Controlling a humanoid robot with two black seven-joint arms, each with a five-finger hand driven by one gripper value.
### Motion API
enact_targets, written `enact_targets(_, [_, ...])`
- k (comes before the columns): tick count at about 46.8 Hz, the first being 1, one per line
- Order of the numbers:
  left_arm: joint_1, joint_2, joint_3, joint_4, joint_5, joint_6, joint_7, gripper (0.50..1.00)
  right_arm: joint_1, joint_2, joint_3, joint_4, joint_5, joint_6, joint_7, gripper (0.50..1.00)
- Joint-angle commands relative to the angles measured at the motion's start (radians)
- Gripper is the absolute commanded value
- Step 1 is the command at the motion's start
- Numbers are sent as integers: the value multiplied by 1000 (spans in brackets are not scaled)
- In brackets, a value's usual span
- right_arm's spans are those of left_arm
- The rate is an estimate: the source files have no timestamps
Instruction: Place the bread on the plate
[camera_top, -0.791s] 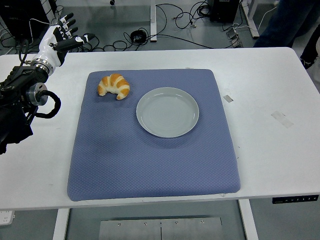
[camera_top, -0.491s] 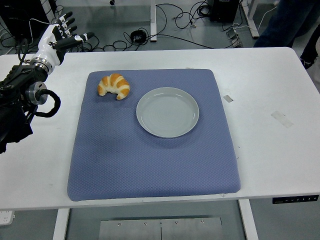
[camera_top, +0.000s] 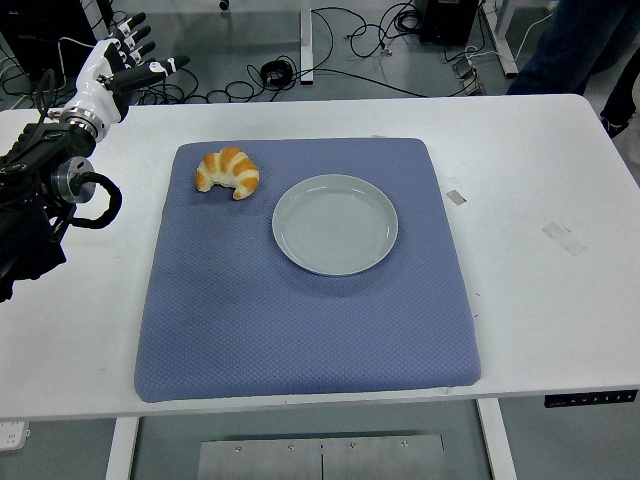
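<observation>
A golden croissant (camera_top: 228, 171) lies on the blue mat (camera_top: 300, 300), near its far left corner. Just right of it sits a pale grey plate (camera_top: 335, 224) with nothing on it. My left hand (camera_top: 125, 62) hovers over the table's far left edge, well up and left of the croissant, with its mostly black fingers spread and holding nothing. My right arm does not show.
The white table (camera_top: 540, 180) carries two bits of tape to the right of the mat. Cables lie on the floor beyond the far edge. A person's dark-trousered leg (camera_top: 575, 45) stands at the top right.
My left hand has drifted up and slightly away toward the far left edge, still spread. The croissant and plate have not moved.
</observation>
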Motion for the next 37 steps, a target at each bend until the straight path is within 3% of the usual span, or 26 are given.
enact_targets(1, [-4,7,5,-1,3,-11,4,980,0,0,0,0,0,1,0,1000])
enact_targets(5, [-3,22,6,0,8,-55,1,980,0,0,0,0,0,1,0,1000])
enact_targets(11, [3,34,-9,5,-8,-66,-1,980,0,0,0,0,0,1,0,1000])
enact_targets(19, [9,8,-106,0,-57,-63,-2,980,0,0,0,0,0,-1,0,1000])
enact_targets(37, [5,-5,-101,0,-49,-14,9,978,0,0,0,0,0,1,0,1000])
